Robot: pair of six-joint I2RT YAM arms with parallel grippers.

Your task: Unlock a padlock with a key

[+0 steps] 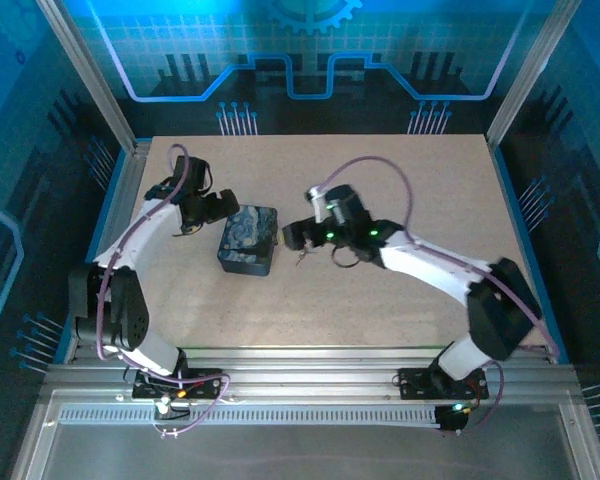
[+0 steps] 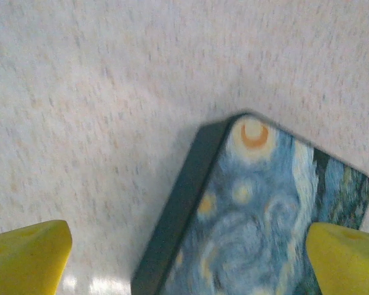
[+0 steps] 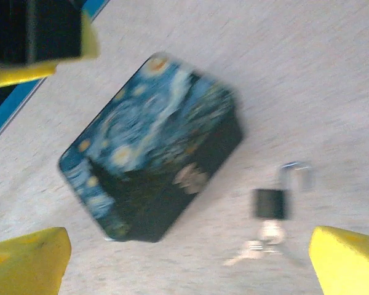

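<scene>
- padlock (image 3: 271,203) lies on counter (image 1: 400,180), just right of box (image 3: 147,141); key (image 3: 251,250) at its base. Blurred, but key is inserted and shackle sprung.
- R gripper (image 3: 187,258) open wide above both, empty. L gripper (image 2: 187,243) open over box corner.
- Judged: late; only withdrawing arms left to do.
- Open counter to right; box crowds left.
</scene>
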